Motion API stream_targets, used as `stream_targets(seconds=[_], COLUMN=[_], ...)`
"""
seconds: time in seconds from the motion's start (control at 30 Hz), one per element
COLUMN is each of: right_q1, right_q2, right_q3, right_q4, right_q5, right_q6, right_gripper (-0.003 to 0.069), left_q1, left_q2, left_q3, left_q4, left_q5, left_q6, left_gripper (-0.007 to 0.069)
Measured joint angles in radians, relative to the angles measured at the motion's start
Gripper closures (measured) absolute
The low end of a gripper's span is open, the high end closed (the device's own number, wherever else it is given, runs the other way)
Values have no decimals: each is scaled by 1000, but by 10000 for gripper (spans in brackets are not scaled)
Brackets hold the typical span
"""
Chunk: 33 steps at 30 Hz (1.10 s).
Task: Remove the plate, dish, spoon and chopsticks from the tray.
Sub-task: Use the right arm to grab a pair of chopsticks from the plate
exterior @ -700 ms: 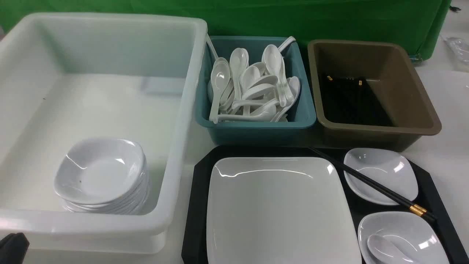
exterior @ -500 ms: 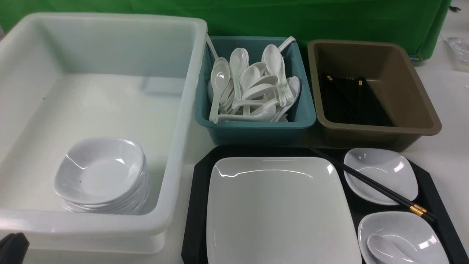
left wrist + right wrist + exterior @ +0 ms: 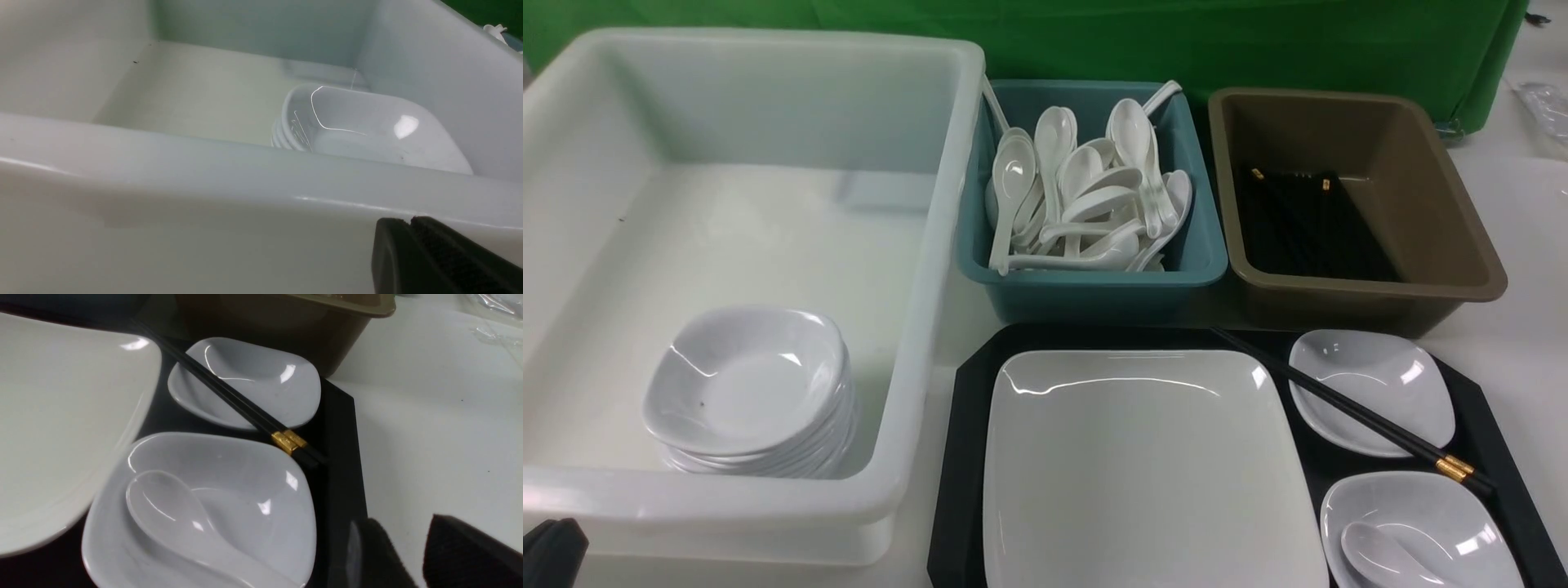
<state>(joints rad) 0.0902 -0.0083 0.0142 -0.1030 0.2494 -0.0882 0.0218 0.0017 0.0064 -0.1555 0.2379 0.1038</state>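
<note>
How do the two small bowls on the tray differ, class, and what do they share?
The far bowl has the chopsticks lying across it; the near bowl does not. The near bowl holds the spoon; the far bowl holds nothing. Both are glossy white, rounded-square and sit upright on the tray.

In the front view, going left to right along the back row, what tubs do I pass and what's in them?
White tub holding stacked bowls → teal tub holding spoons → brown tub holding black chopsticks.
</note>
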Motion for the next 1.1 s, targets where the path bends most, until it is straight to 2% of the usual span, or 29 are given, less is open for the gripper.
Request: stream_targets(seconds=[0.4,0.5,0.6,0.7,0.8,0.93,1.0,1.03,1.07,1.1], right_q1=[0,0,0,0,0,0,0,0,0,0], right_q2=[0,0,0,0,0,0,0,0,0,0], right_q3=[0,0,0,0,0,0,0,0,0,0], right_q4=[0,0,0,0,0,0,0,0,1,6], right_q5=[0,0,1,1,1,-6,-47,-52,-111,-140], right_q6=[0,0,0,0,0,0,0,0,7,18], right_gripper=[418,418,418,418,418,418,418,418,418,418], left_q1=[0,0,0,0,0,0,0,0,0,0], left_q2=[0,0,0,0,0,23,80,94,162,208], left_q3=[0,0,0,0,0,-99,-206,-226,-304,-350], left_q4=[-19,-174,-425,-509,-524,-480,-445,-442,-433,-432], left_q5=[-12,-79,-193,-285,-317,-151,-17,-4,115,170], left_q6=[-5,-52,-111,-121,-128,-104,-28,-20,62,102], left_gripper=[608,608,608,608,608,608,608,608,608,608])
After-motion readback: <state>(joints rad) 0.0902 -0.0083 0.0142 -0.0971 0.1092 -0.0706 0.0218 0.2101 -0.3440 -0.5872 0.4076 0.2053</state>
